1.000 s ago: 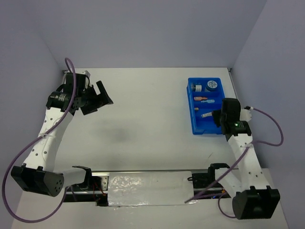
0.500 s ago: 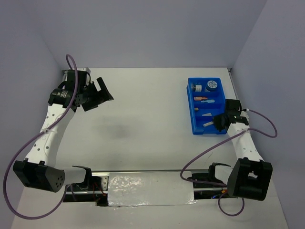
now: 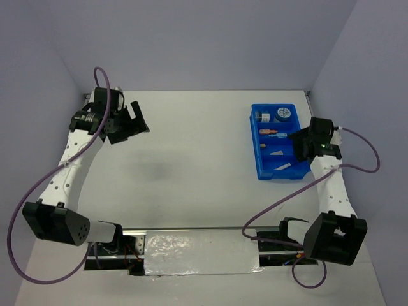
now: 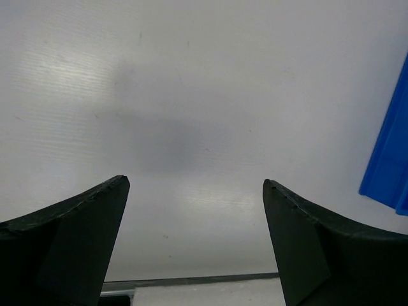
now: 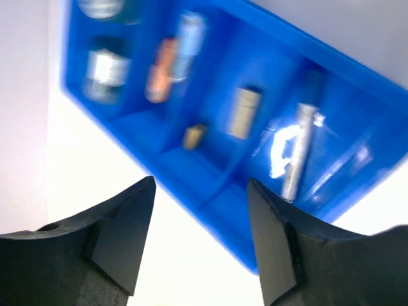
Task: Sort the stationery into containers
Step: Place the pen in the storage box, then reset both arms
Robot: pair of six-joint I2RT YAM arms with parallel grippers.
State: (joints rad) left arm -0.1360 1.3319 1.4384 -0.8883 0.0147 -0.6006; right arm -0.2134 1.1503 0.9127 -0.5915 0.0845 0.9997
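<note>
Note the right gripper (image 5: pixel 201 183) released: jaws apart, nothing between them, hovering over the near end of the tray (image 5: pixel 217 220). Note the left gripper (image 4: pixel 194 180) likewise wide open and empty, over the table (image 4: pixel 191 76), well apart from the tray. Locate the stationery inside the tray, sorted by compartment: rolls (image 5: pixel 102 67) at the far end, capsules (image 5: pixel 175 54) next, stubs (image 5: pixel 242 111) after those, pen (image 5: pixel 296 153) lying in the compartment nearest the arm bases, just beneath the right gripper. Treat the step in hand as release and retreat, judging by open jaws directly above a seated pen. Before lifting, confirm full separation of both jaws from the pen; expect a light, round barrel to roll or tip at the slightest drag. Raise the wrist straight up, avoiding any sideways sweep across the dividers and the near wall. Keep the jaws parted during the climb to prevent re-pinching. Allow for blur in the wrist view; once above the rim, check in the top view for the pen resting wholly below the wall, no end propped on a divider. Correct any overhang with a gentle nudge toward the compartment's middle, not a regrasp
</note>
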